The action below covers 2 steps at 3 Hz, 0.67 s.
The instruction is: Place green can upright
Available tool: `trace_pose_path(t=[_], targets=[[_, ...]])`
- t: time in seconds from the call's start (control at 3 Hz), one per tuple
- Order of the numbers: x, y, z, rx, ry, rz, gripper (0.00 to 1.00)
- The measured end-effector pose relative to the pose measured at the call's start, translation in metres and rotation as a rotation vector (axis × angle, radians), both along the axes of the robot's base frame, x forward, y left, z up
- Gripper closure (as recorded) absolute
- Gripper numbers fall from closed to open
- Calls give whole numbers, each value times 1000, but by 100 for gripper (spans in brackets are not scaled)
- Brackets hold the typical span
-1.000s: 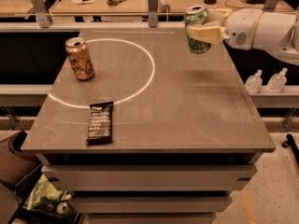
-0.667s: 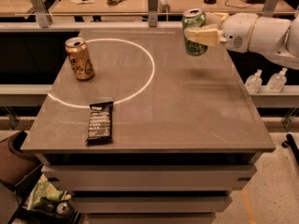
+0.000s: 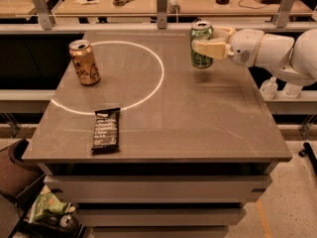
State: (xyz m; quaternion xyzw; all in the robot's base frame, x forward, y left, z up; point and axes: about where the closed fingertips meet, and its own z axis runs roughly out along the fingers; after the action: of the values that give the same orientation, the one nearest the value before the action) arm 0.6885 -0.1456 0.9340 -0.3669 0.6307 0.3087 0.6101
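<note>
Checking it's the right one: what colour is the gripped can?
Green and white pattern; the gripper holds the green can at the table's far right. Camera view.

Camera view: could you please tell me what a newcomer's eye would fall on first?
The gripper, reaching in from the right, is shut on the green can, held upright at the far right of the table. A copper-gold can stands at far left by a ring of light, with a dark snack bar near the front edge.
</note>
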Motion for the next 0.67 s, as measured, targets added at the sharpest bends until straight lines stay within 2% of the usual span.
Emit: trace_pose_path(t=[0.67], targets=[[4,-5,-38,48,86,-14,100]])
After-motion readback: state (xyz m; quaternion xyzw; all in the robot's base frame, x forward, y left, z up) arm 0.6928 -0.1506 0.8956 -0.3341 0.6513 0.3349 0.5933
